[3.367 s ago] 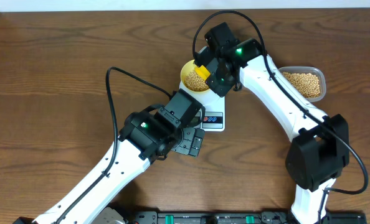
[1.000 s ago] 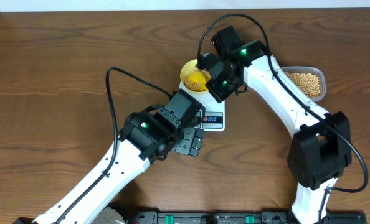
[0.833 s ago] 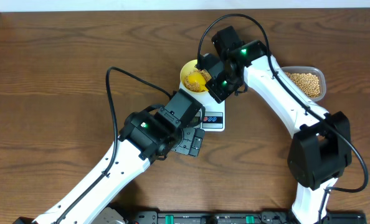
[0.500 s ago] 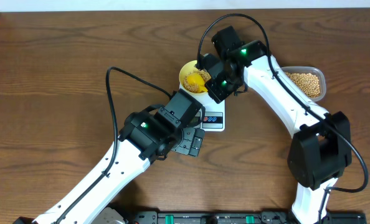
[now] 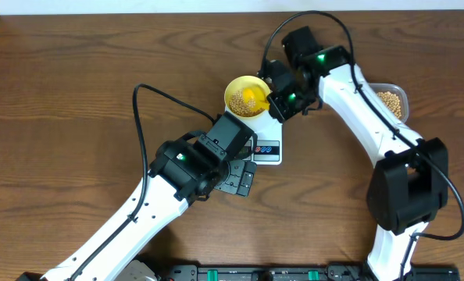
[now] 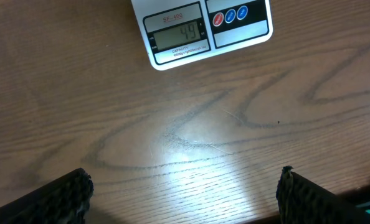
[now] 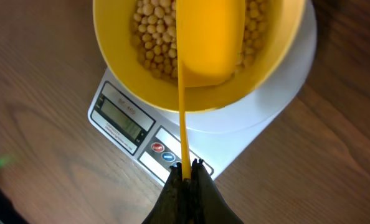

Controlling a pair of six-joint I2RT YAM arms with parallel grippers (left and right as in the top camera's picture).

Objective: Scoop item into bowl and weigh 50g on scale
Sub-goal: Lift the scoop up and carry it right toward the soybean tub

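1. White scale [image 5: 267, 148] is lying mid-table [image 5: 76, 94], long axis 12-to-6, display end at 6 o'clock, reading 49.
2. Pale-yellow bowl [image 7: 113, 50] is sitting on the scale's 12 o'clock end.
3. Right gripper [image 7: 186, 180] is reaching in from 3 o'clock, pinching the yellow scoop [image 7: 210, 43] handle.
4. Left gripper [image 6: 185, 199] is hovering spread near the scale's 7 o'clock.
5. Tan beans [image 7: 151, 31] are filling the bowl.

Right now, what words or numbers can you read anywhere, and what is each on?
"49": grey display of the white rectangular digital kitchen scale, left wrist view.
"SF-400": faint print just above that display.
Fine print under the display: too small to read.
Red and blue round buttons: symbols blurred.
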